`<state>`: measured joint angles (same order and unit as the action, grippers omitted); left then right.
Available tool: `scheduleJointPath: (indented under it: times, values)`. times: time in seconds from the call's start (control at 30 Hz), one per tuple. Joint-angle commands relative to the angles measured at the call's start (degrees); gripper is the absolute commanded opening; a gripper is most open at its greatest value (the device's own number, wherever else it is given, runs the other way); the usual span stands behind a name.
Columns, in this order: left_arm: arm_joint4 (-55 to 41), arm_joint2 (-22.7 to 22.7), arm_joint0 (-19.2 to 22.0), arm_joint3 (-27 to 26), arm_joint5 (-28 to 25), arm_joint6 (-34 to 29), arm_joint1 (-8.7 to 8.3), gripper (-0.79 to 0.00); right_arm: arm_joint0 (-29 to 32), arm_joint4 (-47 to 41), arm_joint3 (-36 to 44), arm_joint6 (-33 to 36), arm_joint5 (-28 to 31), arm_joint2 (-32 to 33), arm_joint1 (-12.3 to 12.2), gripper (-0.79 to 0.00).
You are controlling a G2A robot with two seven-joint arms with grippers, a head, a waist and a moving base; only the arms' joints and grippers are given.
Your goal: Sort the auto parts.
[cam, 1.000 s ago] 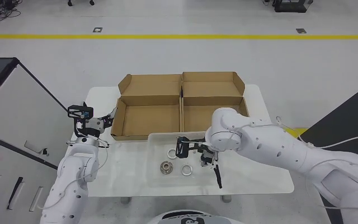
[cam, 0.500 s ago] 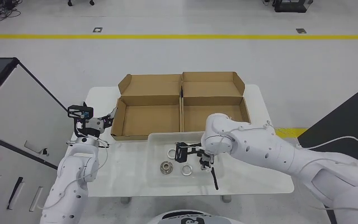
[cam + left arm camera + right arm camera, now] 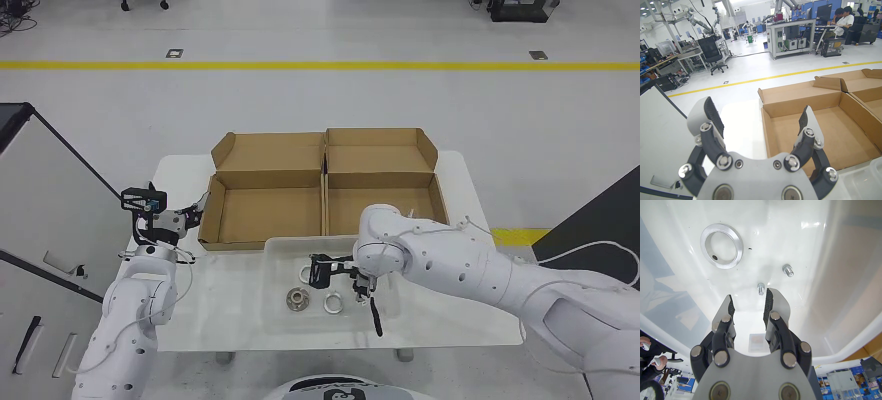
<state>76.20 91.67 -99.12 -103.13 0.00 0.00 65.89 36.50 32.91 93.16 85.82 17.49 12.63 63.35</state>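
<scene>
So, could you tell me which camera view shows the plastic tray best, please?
The top view: it takes in most of the tray, beside the cardboard boxes. The right wrist view gives part of its floor and walls close up; the left wrist view, one corner.

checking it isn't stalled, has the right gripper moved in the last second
Yes. In the top view the right gripper has drifted slightly left over the tray, toward the metal ring lying in it.
</scene>
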Motion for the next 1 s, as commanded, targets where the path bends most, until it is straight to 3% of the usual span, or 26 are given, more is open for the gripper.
scheduleJointPath:
  times: [0.0, 0.97]
  values:
    - [0.0, 0.0, 0.0, 0.0, 0.0, 0.0, 0.00, 0.000, 0.1, 0.1, -0.7, -0.1, 0.1, -0.1, 0.2, -0.413]
    - [0.0, 0.0, 0.0, 0.0, 0.0, 0.0, 0.00, 0.000, 1.5, 1.5, -5.7, -1.4, 1.5, 1.0, 2.3, -0.449]
